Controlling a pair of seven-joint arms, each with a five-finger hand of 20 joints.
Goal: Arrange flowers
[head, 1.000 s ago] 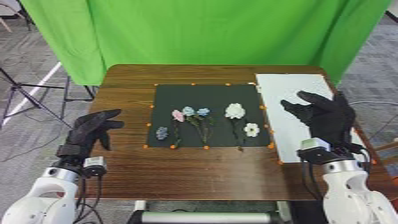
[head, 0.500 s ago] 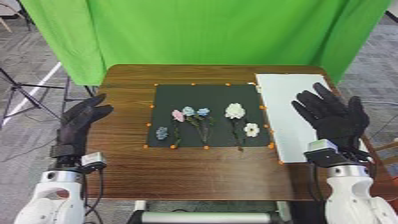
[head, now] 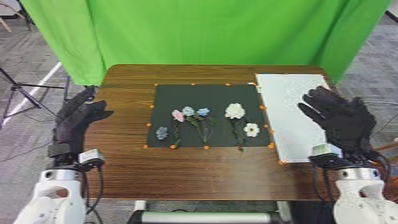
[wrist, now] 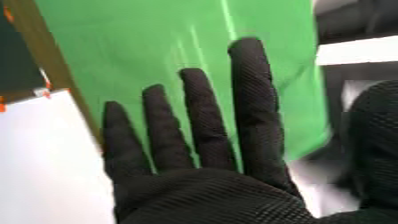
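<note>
My brown wooden surface [head: 204, 175] stands on a grey carpeted floor [head: 27, 170], a bright green cloth curtain [head: 204, 35] behind it and a black tripod [head: 18, 90] at the frame's left. In the centre, a flat black mat [head: 240, 92] holds pink [head: 178, 116], blue [head: 188, 111] and white [head: 234, 111] artificial flowers and a small blue-grey sprig [head: 162, 133]; a flat white panel [head: 284, 90] lies right of it. My right robot hand [head: 345, 120], right of centre, is open, fingers straight and spread, empty; my left robot hand [head: 75, 120], left of centre, is loosely open, also empty. Since the first frame, both have shifted outward, away from the mat; the flowers lie unchanged.
</note>
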